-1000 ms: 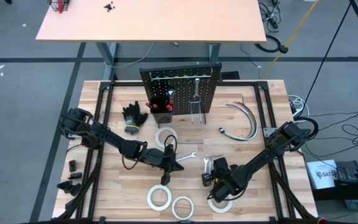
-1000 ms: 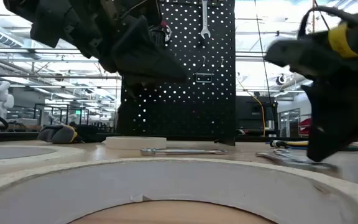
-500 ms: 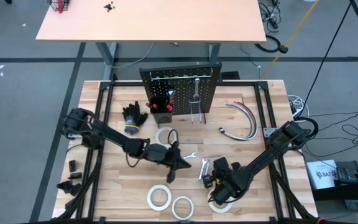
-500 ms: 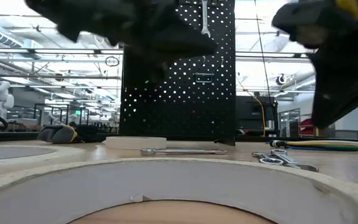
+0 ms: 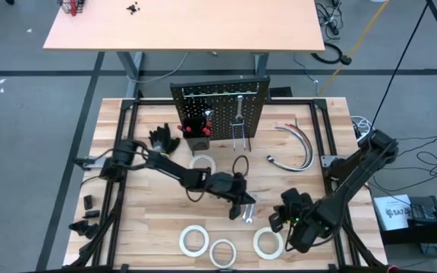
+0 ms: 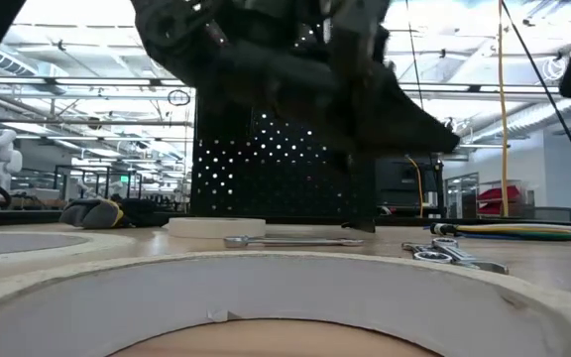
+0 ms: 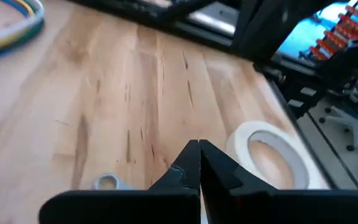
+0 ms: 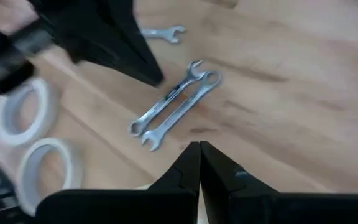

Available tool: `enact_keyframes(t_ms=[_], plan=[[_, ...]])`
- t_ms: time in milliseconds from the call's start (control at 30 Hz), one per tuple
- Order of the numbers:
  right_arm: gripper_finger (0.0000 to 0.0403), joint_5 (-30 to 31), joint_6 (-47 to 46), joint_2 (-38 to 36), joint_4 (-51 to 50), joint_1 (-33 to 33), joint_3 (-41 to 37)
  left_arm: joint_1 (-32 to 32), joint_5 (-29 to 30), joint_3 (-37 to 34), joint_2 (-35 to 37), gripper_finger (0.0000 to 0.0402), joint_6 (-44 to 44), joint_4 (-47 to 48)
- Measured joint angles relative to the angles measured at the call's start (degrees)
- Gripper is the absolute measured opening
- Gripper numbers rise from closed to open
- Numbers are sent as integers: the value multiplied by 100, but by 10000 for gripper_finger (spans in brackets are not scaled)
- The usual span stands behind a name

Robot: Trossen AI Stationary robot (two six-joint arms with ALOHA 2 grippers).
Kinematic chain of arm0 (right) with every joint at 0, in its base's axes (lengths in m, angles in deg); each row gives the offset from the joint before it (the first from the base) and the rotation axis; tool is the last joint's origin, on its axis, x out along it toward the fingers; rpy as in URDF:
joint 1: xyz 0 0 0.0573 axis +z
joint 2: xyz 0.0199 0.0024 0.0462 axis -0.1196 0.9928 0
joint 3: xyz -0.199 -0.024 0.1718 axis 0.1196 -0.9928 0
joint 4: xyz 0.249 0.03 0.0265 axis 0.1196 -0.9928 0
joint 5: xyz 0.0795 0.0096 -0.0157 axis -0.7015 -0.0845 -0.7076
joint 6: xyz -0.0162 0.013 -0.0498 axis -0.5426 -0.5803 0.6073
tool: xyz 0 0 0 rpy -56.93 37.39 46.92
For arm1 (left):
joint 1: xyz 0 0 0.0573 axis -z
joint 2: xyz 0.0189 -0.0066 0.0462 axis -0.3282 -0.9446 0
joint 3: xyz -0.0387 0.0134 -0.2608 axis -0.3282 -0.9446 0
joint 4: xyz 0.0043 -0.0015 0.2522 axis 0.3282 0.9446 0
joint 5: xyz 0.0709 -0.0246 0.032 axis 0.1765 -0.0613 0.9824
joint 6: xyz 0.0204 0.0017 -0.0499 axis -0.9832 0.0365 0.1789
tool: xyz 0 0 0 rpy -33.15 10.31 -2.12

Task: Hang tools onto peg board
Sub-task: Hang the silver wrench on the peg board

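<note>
The black peg board (image 5: pixel 220 106) stands at the table's far side, with a wrench (image 5: pixel 239 105) hanging on it and red-handled screwdrivers (image 5: pixel 196 125) in its bin. Two silver wrenches (image 8: pixel 174 102) lie side by side on the table (image 5: pixel 139 216); they also show in the high view (image 5: pixel 249 211). A third wrench (image 8: pixel 164 32) lies farther off. My left gripper (image 5: pixel 246 202) is shut and hovers just by the pair, its tip (image 6: pixel 452 146) well above the table. My right gripper (image 8: pixel 199 149) is shut and empty, to the right of the pair (image 5: pixel 285 218).
White tape rolls lie near the front edge (image 5: pixel 193 240) (image 5: pixel 222 251) (image 5: pixel 268 243), and one lies before the board (image 5: pixel 202 164). Black gloves (image 5: pixel 163 142) lie at the far left. Curved grey hoses (image 5: pixel 298 145) lie at the far right.
My left gripper has swung toward the table's right edge, from near the single wrench to just above the pair of wrenches. My right gripper has risen and drawn back from the pair toward the right edge. The pair has shifted a little; the single wrench lies as before.
</note>
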Motion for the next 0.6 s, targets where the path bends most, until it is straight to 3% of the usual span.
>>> enact_keyframes(t_ms=[300,600], plan=[[0,185,-162,-118,2234,89,-1226,-43,586,281,-458,0,-81,79],[0,447,33,-118,2407,-49,-1263,-53,618,279,-465,0,-476,256]])
